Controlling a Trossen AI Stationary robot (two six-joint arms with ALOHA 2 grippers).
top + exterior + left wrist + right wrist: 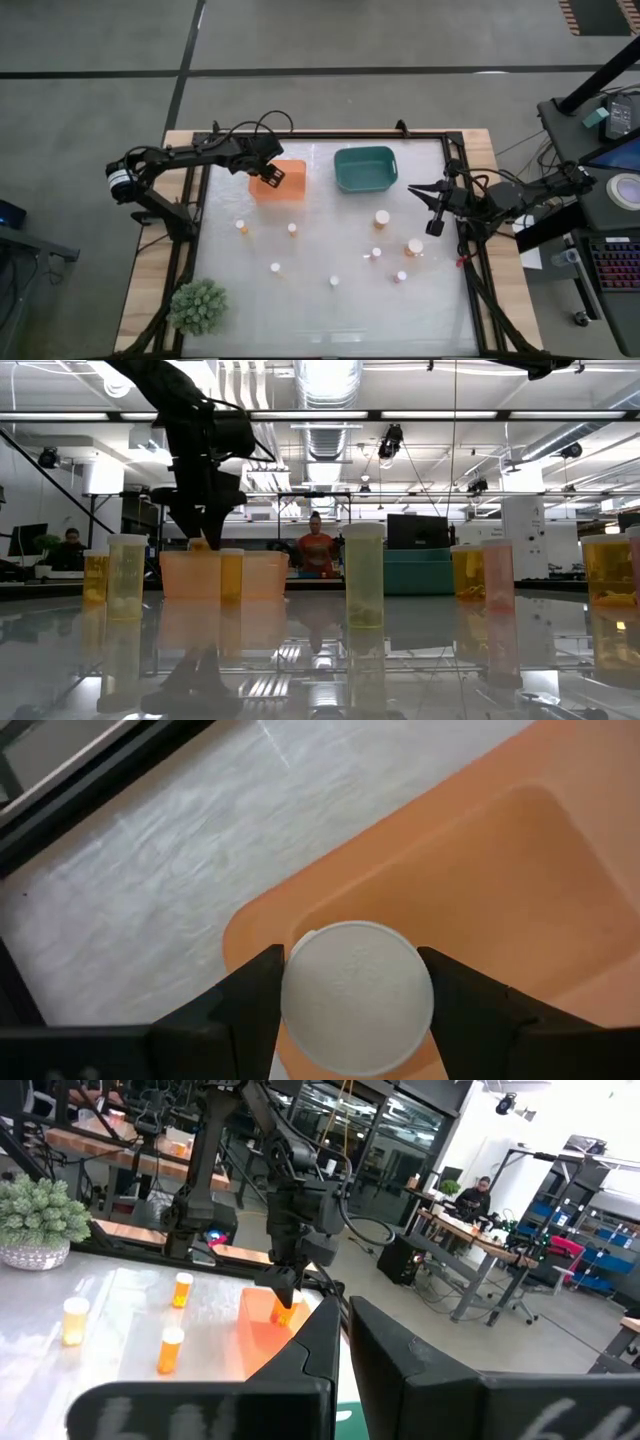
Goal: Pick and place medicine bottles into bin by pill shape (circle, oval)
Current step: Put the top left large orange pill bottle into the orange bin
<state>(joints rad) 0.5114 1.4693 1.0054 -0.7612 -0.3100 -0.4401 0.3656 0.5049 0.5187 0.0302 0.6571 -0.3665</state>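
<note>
Here the medicine bottle (357,996) in play is pinched between the fingers of the left gripper (352,1010), held over the near corner of the orange bin (278,183). It hangs upright: its long axis runs vertical, white cap up toward the wrist camera, base pointing down into the bin. The part of the orange bin's floor that shows looks bare, so this reads as an early drop, not yet released.

Out from the orange bin, about nine more bottles (382,217) stand upright and scattered on the table (330,320), all caps up, so most of the sorting is left. Beside the orange bin, the teal bin (365,168) shows nothing inside.

Beyond the teal bin, the right gripper (432,205) waits at the table's edge, its fingers pressed nearly together and holding nothing.
</note>
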